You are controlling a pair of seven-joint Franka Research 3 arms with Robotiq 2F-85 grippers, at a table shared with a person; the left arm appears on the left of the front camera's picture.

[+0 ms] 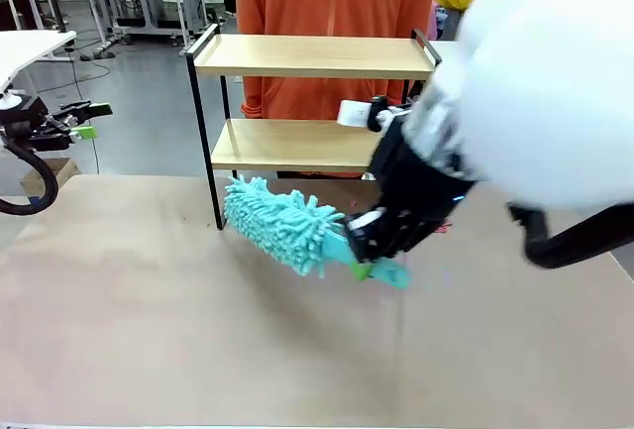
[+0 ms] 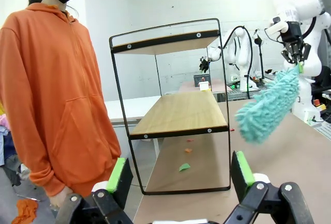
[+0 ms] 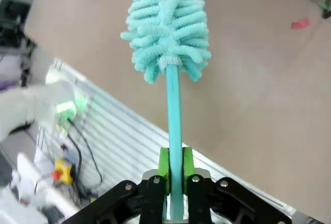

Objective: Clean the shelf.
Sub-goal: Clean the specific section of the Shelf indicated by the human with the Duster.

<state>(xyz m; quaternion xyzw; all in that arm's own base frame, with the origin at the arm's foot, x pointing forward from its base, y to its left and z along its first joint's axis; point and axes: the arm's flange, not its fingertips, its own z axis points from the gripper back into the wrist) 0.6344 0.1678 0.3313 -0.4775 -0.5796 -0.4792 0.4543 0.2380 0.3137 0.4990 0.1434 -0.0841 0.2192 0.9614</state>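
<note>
Reaching in from the shelf's (image 1: 307, 57) right, the right claw (image 1: 363, 263) is clamped on the duster's (image 1: 282, 226) handle, with the head up in the air, out in front of the shelf. Left claw (image 2: 178, 169) hangs with fingers apart, well left of the shelf. Shelf stands on the table (image 1: 198, 350); person (image 1: 332, 3) behind it.

Shelf (image 1: 312, 57) upright at far side; two light wooden boards stacked in thin black frame

The shelf (image 1: 312, 55) has matt wooden boards and a black metal frame; the duster (image 1: 280, 223) is shaggy cloth on smooth plastic.
</note>
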